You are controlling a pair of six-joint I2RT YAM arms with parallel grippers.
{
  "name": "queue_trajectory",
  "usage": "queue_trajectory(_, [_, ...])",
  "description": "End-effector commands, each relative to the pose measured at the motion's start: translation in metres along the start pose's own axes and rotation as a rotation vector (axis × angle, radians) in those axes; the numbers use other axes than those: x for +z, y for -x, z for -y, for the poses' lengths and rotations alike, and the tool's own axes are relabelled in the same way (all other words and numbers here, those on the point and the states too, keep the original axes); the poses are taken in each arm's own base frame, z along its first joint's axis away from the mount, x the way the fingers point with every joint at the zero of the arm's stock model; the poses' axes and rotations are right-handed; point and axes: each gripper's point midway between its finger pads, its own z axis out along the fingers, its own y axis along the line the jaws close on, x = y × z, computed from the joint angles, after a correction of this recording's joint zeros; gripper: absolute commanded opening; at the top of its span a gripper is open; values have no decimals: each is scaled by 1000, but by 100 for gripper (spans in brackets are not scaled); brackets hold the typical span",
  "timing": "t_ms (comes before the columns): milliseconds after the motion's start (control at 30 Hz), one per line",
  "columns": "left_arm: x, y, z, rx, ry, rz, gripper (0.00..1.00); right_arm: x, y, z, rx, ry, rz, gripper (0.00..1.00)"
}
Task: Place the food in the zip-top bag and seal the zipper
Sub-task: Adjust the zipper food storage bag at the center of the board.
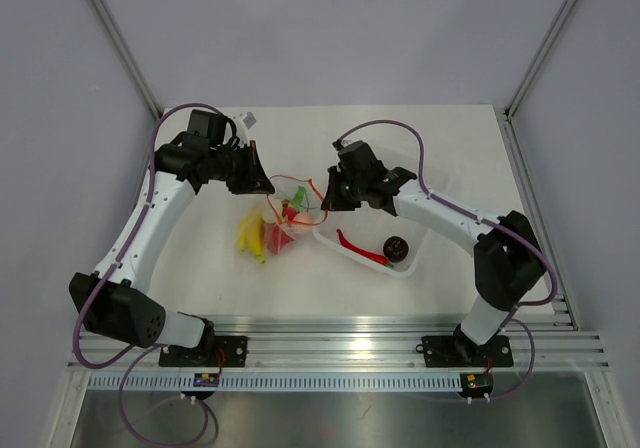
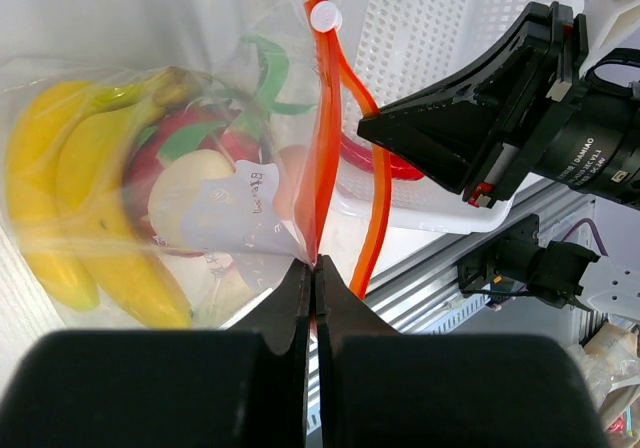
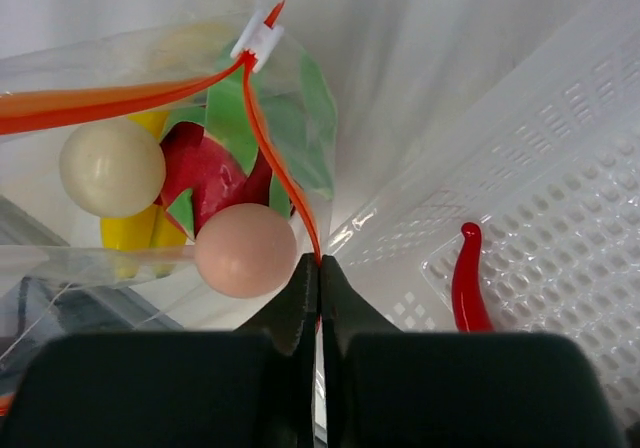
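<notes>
Left hand [image 2: 313, 268]: fingers pressed together, pinching the thin orange-red zipper strip [image 2: 323, 138] at the left end of the small crinkly clear plastic bag [image 1: 280, 218], arm reaching in from the bag's left. In the bag: yellow banana [image 1: 250, 236], pink-red dragon fruit [image 3: 215, 173]. Right hand [image 3: 318, 263] pinches the same strip at the bag's right end. Right of the bag: long red chilli [image 1: 362, 251] and dark round fruit [image 1: 396, 249] in the rigid white rectangular tray [image 1: 405, 271].

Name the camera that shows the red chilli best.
Top view: the whole chilli lies in the white tray. Right wrist shows only one end; left wrist, just a red sliver behind the bag's orange strip.
</notes>
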Motion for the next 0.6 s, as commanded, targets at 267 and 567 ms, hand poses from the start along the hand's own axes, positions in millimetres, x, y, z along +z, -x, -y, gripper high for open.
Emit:
queue_trajectory(267, [-40,56,-4,73,89,183,0,-55,92,-106,-107,253,167,0])
queue_trajectory(567, [13,38,-53,-14,204,66,0,7,84,-67,-128,103,116,0])
